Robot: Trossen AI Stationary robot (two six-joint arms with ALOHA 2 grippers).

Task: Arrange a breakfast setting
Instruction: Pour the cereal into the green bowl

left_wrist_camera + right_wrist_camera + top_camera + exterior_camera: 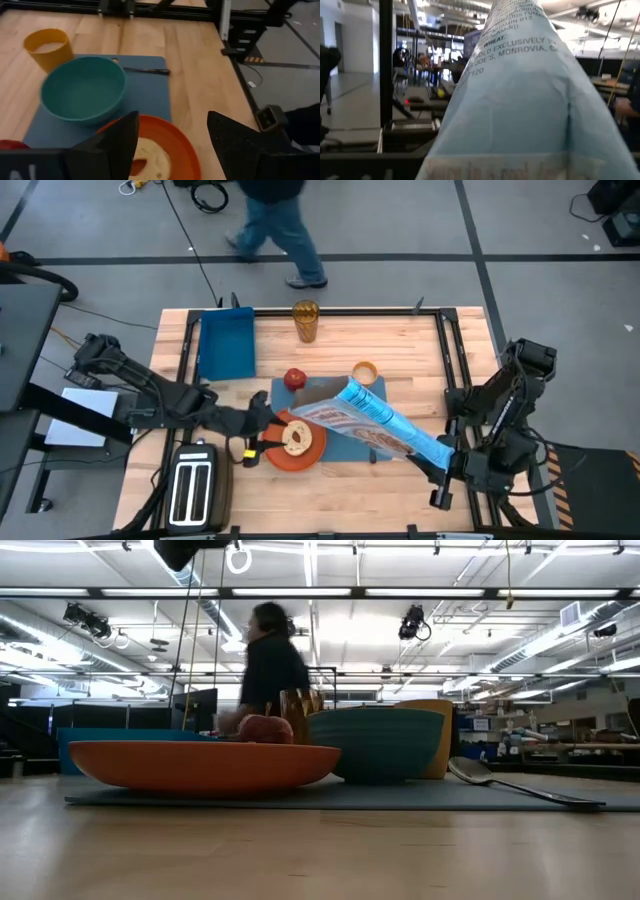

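The orange plate (300,452) with the round bagel (296,438) lies on the blue placemat (150,95). The teal bowl (82,92), the metal spoon (145,71) and the orange cup (364,372) are on or beside the mat. The red apple (295,378) sits at its far left. My left gripper (171,120) is open and empty high above the plate's left side. My right gripper (440,458) is shut on a long light-blue printed bread bag (385,420). The bag reaches out over the mat and hides the bowl in the high view. My right gripper holds the bread bag by its end nearest the table's right edge (432,448). The bag (520,100) fills the right wrist view and hides the fingers. The bag sticks out slanting toward the table's far left, lifted clear of the table.
A deep blue bin (227,345) stands at the far left, and an amber glass (305,320) at the far edge. A silver toaster (193,485) is at the near left. A person (275,225) walks past beyond the far edge. Black rails (450,360) frame the table.
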